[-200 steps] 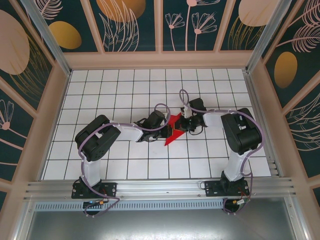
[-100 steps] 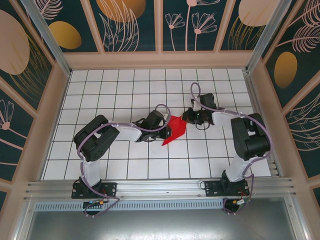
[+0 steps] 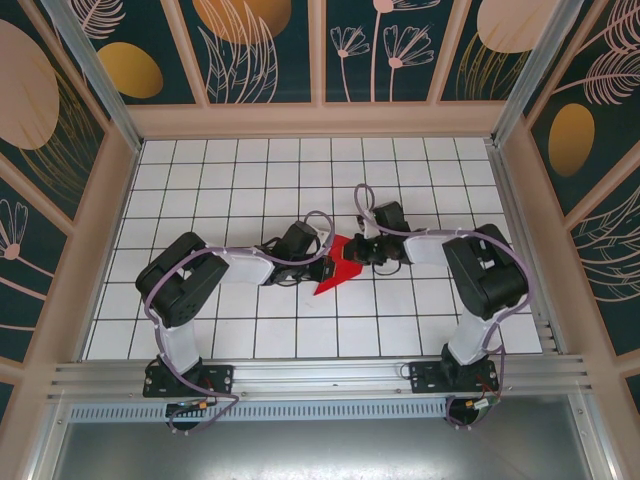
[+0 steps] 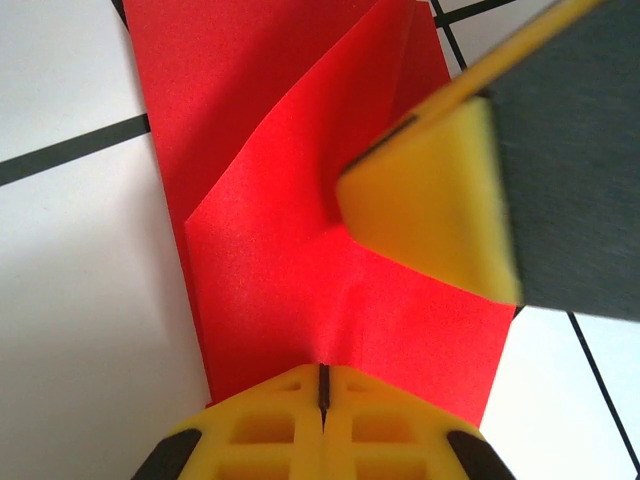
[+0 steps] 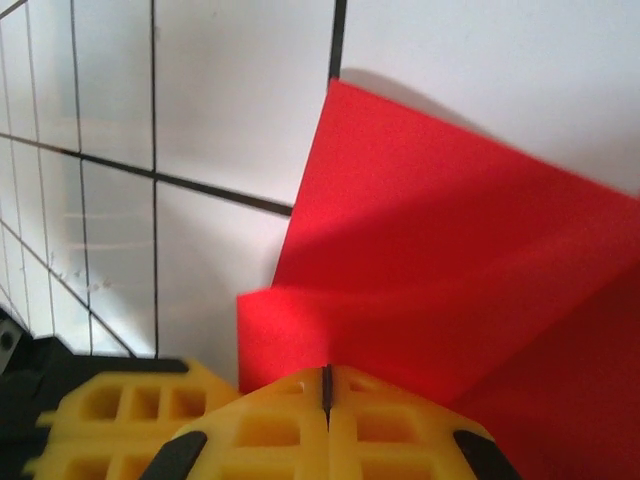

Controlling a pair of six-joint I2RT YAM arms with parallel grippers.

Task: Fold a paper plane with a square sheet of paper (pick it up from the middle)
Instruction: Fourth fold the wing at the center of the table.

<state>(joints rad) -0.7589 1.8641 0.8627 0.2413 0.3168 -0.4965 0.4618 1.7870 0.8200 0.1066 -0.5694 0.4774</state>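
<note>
The red paper (image 3: 335, 270) lies mid-table, folded into a pointed shape with its tip toward the near left. My left gripper (image 3: 321, 265) is at its left edge. In the left wrist view the jaws (image 4: 322, 372) are shut on the paper (image 4: 270, 250), which puckers into the seam between them. My right gripper (image 3: 357, 254) meets the paper from the right. It is shut, its tips (image 5: 326, 375) resting against the red paper (image 5: 440, 250) beside a raised flap. One of the right gripper's yellow fingers (image 4: 430, 215) presses the fold in the left wrist view.
The white grid table (image 3: 220, 190) is boxed in by low beige walls (image 3: 320, 120) at the back and sides. An aluminium rail (image 3: 320, 378) runs along the near edge by the arm bases. Both forearms and their cables crowd the middle.
The right gripper pulled back to the right half a second ago and has returned onto the paper. The paper and the left gripper have shifted slightly toward the near left.
</note>
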